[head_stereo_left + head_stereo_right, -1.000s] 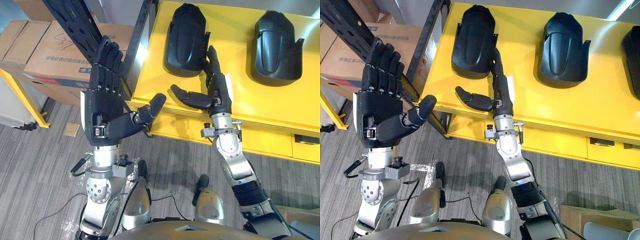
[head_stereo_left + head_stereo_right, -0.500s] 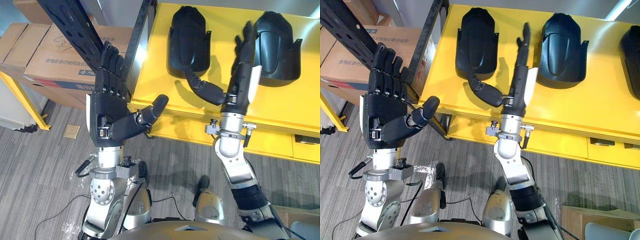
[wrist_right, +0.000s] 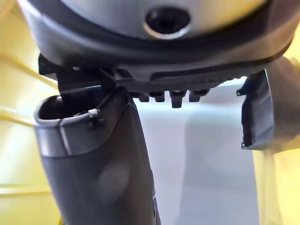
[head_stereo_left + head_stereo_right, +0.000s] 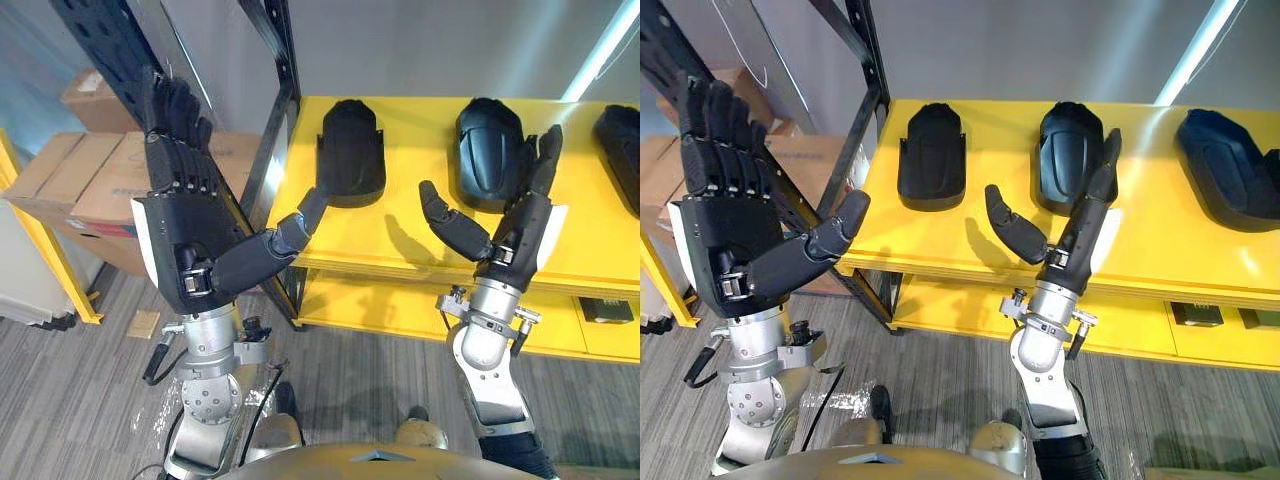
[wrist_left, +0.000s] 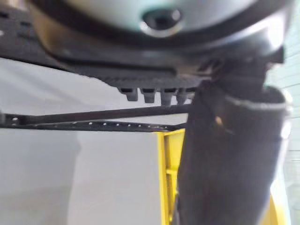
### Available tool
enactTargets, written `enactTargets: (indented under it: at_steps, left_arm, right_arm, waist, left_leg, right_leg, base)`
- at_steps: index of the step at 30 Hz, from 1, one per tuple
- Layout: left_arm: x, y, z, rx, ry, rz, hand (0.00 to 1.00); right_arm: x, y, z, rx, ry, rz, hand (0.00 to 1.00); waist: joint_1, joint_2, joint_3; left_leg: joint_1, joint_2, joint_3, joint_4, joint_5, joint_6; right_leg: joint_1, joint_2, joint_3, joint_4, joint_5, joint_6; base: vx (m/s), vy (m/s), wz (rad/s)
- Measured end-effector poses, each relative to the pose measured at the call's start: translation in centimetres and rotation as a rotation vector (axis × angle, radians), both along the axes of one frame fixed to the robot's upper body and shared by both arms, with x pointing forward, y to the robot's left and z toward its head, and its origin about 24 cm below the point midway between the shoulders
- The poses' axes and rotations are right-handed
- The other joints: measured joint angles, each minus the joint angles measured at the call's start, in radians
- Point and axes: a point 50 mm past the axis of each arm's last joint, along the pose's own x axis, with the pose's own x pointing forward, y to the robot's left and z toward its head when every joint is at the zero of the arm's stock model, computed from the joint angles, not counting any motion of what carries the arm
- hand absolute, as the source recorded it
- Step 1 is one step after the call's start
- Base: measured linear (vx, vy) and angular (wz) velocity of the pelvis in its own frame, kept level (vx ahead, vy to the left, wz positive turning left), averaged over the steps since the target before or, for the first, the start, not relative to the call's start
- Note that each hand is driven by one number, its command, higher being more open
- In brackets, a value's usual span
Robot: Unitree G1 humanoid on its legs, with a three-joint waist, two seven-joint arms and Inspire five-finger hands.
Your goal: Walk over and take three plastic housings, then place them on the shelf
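Three housings lie on the yellow table, none held. Both hands are empty, fingers straight: the right hand hovers beside the middle housing, and the left hand is raised by the black post. A wide swing could clip that post (or shove a housing away).
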Motion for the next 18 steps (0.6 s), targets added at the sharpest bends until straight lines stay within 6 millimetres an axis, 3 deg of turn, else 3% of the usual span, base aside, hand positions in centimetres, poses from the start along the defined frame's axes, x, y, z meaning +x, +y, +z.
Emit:
enactTargets:
  at_steps: [4, 8, 11, 14, 18]
  left_arm:
    - [-0.9, 2.3, -0.8, -0.035, 0.032, 0.248, 1.00]
    - [-3.2, 6.3, -2.2, -0.079, 0.098, 0.577, 1.00]
    - [-4.7, 8.0, -2.8, -0.115, 0.121, 0.728, 1.00]
    - [-4.8, 8.3, -2.7, -0.126, 0.114, 0.733, 1.00]
    - [-4.4, 8.3, -2.8, -0.130, 0.117, 0.710, 1.00]
  right_arm:
    - [-1.4, -2.3, -2.2, 0.043, 0.098, -0.171, 1.00]
    - [-5.3, -7.2, -6.1, 0.100, 0.275, -0.516, 1.00]
    - [-8.0, -9.0, -7.3, 0.215, 0.321, -0.632, 1.00]
    - [-8.2, -9.1, -7.6, 0.238, 0.320, -0.633, 1.00]
    - [-7.6, -8.3, -7.9, 0.222, 0.330, -0.525, 1.00]
  waist:
    - [-0.002, -0.015, -0.026]
    - [-0.002, -0.039, -0.041]
    - [-0.008, -0.048, -0.049]
    - [-0.028, -0.049, -0.053]
    - [-0.029, -0.047, -0.074]
  left_leg:
    - [-0.003, 0.006, 0.006, 0.000, -0.007, 0.002]
    - [-0.004, 0.006, 0.015, 0.000, -0.012, -0.004]
    - [-0.002, 0.006, 0.025, 0.000, -0.013, -0.004]
    - [0.001, 0.008, 0.038, 0.000, -0.015, -0.005]
    - [0.005, 0.015, 0.055, 0.000, -0.020, -0.009]
  right_leg:
    - [-0.002, 0.007, 0.002, -0.013, -0.001, -0.006]
    - [-0.001, 0.008, 0.007, -0.027, 0.006, -0.008]
    - [-0.001, 0.009, 0.017, -0.034, 0.011, -0.005]
    - [-0.006, 0.010, 0.030, -0.034, 0.012, -0.006]
    - [-0.016, 0.015, 0.046, -0.035, 0.014, -0.009]
  base:
    - [-0.04, -0.007, -0.04]
    - [0.01, 0.000, -0.04]
    - [0.03, -0.005, -0.07]
    - [0.00, 0.000, -0.11]
    - [-0.02, -0.001, -0.13]
